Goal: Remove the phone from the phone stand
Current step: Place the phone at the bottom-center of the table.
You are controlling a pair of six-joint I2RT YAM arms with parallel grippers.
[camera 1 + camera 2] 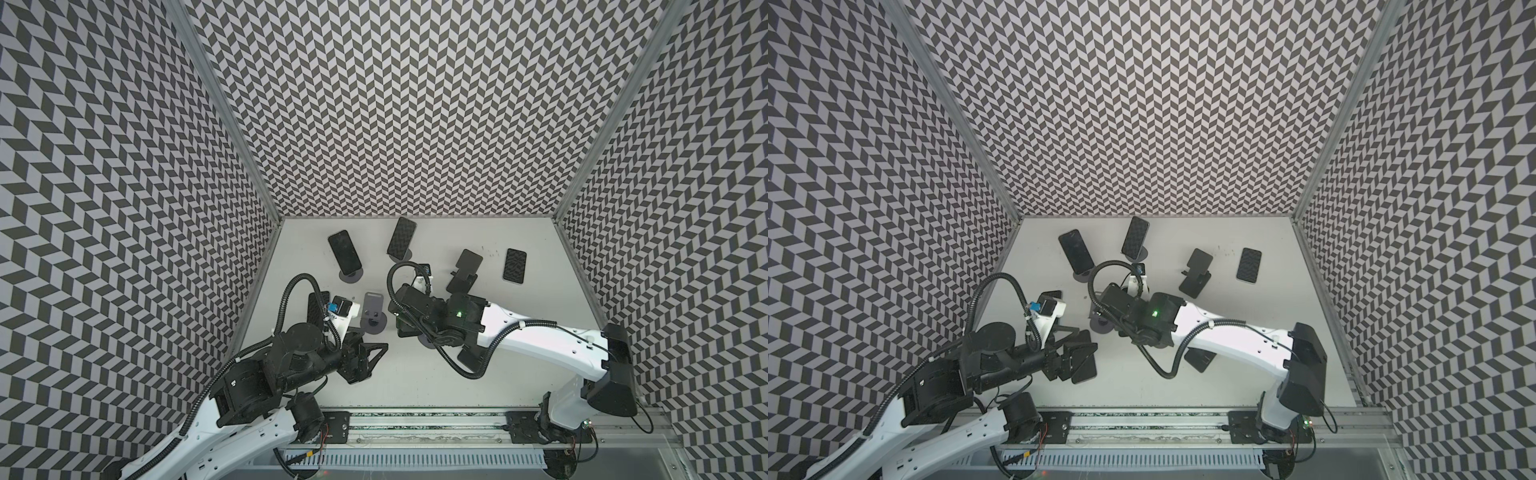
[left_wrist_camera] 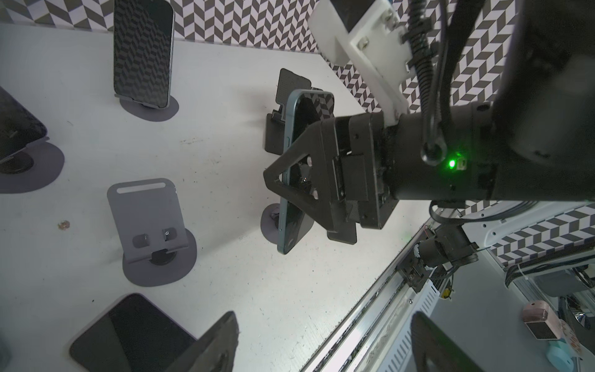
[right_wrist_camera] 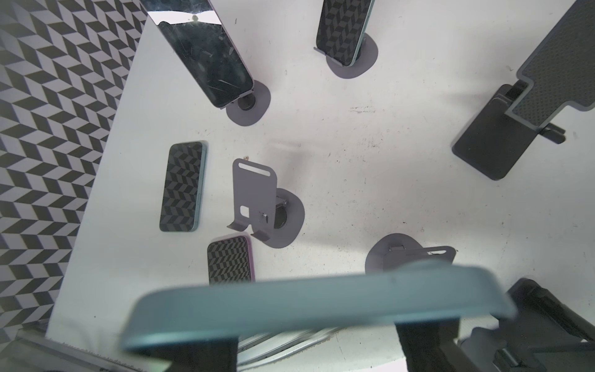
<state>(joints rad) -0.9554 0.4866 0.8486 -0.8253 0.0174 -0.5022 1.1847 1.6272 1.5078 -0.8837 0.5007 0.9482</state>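
You hold the teal phone (image 3: 322, 302) clamped by its edges in the right gripper (image 2: 283, 177), upright just above a grey stand (image 3: 409, 254) near mid-table; whether it is clear of the stand's lip cannot be told. Count six stands, four grey and two black stands (image 1: 465, 270): two grey ones carry a scratched phone (image 3: 206, 54) and a reflecting phone (image 3: 341, 32), while the empty grey stand (image 1: 374, 311) sits between the arms. Three phones lie flat on the white table (image 1: 415, 374), a dark slab (image 1: 469, 357) shows half-hidden under your right arm, and your left gripper (image 2: 325, 325) hangs, jaws apart and empty, near the purple-edged phone (image 3: 230, 261).
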